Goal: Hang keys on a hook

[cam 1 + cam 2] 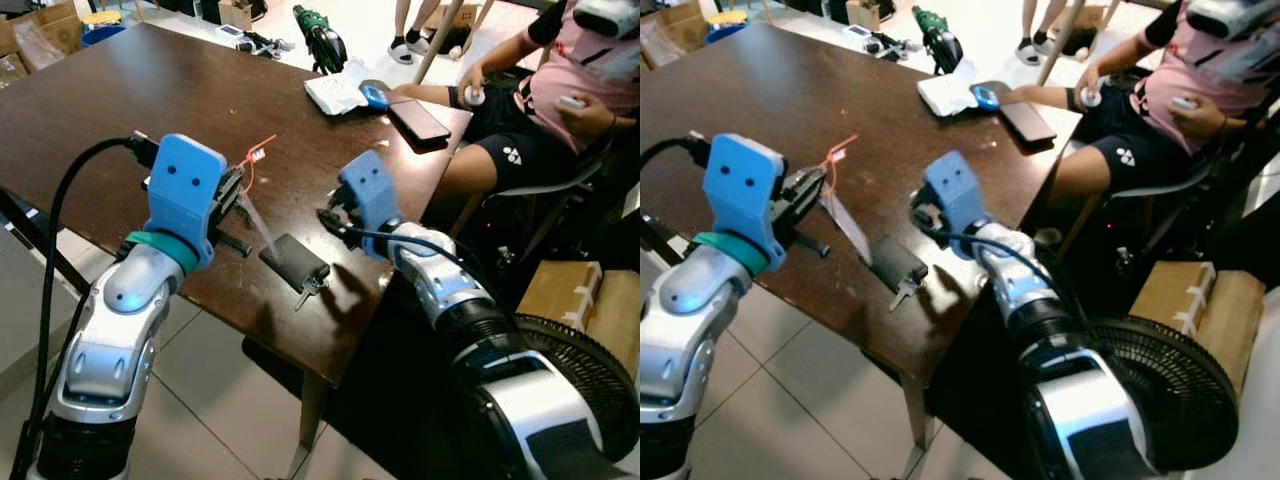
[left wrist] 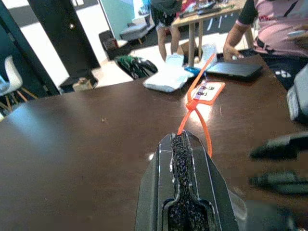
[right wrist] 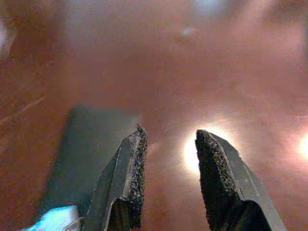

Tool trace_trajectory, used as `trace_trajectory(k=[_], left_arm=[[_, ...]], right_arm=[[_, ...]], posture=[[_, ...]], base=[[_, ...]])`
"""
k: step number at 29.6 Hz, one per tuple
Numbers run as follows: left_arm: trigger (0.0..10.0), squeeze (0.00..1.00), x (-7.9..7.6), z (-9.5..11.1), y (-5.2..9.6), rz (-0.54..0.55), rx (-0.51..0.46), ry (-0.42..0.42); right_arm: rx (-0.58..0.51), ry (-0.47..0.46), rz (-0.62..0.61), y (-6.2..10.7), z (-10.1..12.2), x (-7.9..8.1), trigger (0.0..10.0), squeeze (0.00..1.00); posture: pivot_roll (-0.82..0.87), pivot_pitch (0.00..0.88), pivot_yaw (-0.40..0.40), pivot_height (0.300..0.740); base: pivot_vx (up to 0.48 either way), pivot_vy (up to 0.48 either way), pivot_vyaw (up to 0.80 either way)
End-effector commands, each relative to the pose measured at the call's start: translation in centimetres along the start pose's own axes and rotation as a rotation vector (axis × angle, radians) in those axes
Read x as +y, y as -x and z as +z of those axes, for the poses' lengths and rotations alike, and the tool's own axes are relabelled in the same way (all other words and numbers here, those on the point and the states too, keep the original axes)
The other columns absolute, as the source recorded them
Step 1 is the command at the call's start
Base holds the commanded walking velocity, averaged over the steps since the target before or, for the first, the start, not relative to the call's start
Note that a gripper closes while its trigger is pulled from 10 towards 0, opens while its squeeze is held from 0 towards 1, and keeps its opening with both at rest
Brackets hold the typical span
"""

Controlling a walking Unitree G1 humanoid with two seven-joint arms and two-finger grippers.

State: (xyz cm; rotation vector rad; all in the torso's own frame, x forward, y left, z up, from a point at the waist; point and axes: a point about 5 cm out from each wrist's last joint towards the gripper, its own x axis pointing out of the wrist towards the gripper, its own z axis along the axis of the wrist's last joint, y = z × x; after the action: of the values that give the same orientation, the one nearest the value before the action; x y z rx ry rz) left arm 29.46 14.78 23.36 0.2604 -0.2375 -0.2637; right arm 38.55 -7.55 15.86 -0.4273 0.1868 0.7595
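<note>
Both silver arms reach forward toward twelve o'clock, the left gripper [image 2: 185,159] at about ten o'clock with its fingers pressed together, the right gripper [image 3: 168,144] at about one o'clock, fingers parted.

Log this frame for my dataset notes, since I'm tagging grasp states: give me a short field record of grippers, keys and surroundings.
surface: dark brown table
left gripper: shut on orange tag loop, raised over the table
strap: hangs loose from the left gripper
key: sticks out of the case near the table edge
right gripper: open, low over the table beside the case
hook: cannot tell
bystander: seated person at the far corner
</note>
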Motion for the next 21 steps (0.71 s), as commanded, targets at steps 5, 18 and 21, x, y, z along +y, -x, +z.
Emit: trace_trajectory(k=[5,18,21], left_arm=[[10.0,0.00,-0.6,0.0,0.3,-0.020,0.013,0.013],[10.0,0.00,-0.9,0.3,0.2,-0.036,0.008,0.020],[10.0,0.00,-1.0,0.3,0.1,-0.039,0.007,0.020]], right_arm=[[0.039,0.084,0.202,-0.7,-0.3,2.2,10.0,0.00],[0.026,0.167,0.436,2.3,-2.0,1.2,10.0,0.00],[0.024,0.101,0.381,2.4,-2.4,0.8,10.0,0.00]], posture=[[0.14,0.018,0.038,0.740],[0.11,0.019,0.037,0.740],[0.10,0.015,0.041,0.740]], base=[[0.000,0.000,0.00],[0.000,0.000,0.00],[0.000,0.000,0.00]])
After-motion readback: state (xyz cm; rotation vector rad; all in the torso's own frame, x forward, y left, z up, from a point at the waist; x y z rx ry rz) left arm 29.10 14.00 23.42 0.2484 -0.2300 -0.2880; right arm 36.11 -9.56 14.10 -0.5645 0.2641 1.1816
